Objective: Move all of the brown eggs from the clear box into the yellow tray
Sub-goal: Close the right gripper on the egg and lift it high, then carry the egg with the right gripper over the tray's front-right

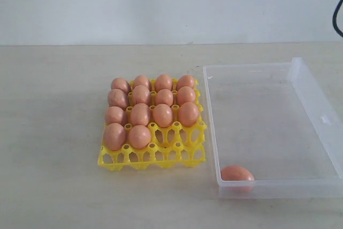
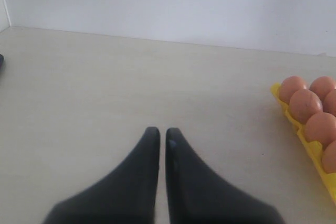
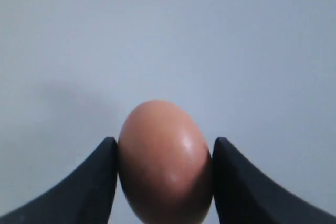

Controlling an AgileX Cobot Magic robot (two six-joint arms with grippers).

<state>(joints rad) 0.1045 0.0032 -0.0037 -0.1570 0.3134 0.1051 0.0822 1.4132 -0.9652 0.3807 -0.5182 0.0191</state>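
Several brown eggs (image 1: 140, 114) fill the back rows of the yellow tray (image 1: 161, 156); its front row and two cups of the row behind stand empty. One brown egg (image 1: 236, 174) lies in the near left corner of the clear box (image 1: 210, 127). My right gripper (image 3: 164, 145) is shut on another brown egg (image 3: 165, 161), held against a plain pale background. My left gripper (image 2: 163, 132) is shut and empty above bare table, with the tray's edge (image 2: 320, 161) and its eggs (image 2: 305, 105) off to one side. Neither gripper shows in the exterior view.
The clear box sits right beside the tray on a pale table (image 1: 53, 132). A white wall stands behind. A dark cable (image 1: 337, 17) hangs at the top right corner.
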